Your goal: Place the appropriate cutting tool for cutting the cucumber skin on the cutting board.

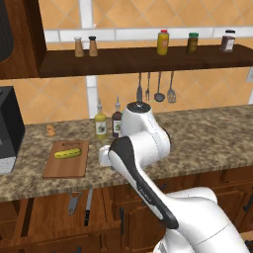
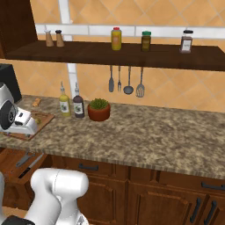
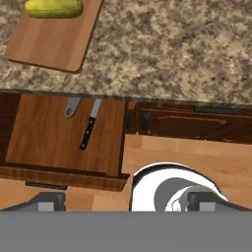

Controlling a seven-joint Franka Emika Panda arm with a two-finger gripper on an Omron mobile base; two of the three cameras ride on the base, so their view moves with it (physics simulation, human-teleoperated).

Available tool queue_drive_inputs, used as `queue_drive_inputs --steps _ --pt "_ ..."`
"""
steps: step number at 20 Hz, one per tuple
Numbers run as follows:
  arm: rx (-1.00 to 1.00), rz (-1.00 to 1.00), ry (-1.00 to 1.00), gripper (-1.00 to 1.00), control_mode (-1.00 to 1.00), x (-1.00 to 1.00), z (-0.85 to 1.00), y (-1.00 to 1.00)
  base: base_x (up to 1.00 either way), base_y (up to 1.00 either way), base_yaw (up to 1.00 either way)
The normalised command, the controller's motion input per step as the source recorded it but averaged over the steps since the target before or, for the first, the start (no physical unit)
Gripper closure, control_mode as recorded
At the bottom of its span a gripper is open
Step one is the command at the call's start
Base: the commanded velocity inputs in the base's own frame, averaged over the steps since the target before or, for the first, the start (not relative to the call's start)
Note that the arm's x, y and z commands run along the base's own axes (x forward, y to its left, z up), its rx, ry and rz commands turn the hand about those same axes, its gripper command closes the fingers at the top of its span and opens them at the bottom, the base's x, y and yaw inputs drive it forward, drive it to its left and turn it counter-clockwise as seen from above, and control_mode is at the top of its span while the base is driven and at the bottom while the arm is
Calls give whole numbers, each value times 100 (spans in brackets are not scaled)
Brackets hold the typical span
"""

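Observation:
The brown cutting board (image 3: 49,42) lies on the granite counter with the yellow-green cucumber (image 3: 53,7) on its far part; the cutting board (image 1: 65,160) and cucumber (image 1: 67,153) sit left of my arm. Below the counter an open drawer (image 3: 54,142) holds the grey peeler (image 3: 73,106), its head partly under the counter edge, and the black-handled knife (image 3: 89,129) to its right. Both the peeler (image 1: 73,201) and knife (image 1: 88,206) show from the left base. My gripper (image 3: 126,203) hangs open and empty above the counter edge, right of the board, pointing down.
Two bottles (image 1: 101,124) and a potted plant (image 2: 99,109) stand at the counter's back. A black appliance (image 1: 9,128) is at the left end. A shelf (image 2: 132,55) with jars and hanging utensils (image 2: 128,81) is overhead. Closed cabinet doors (image 2: 145,197) run to the right.

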Motion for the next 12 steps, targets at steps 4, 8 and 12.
queue_drive_inputs --steps 4,8,12 --pt "0 0 17 -100 -100 -6 -24 100 0 0 0" --pt "0 0 25 -100 -100 -8 -53 44 0 0 0" --pt "0 0 26 -100 -100 1 -45 25 0 0 0"
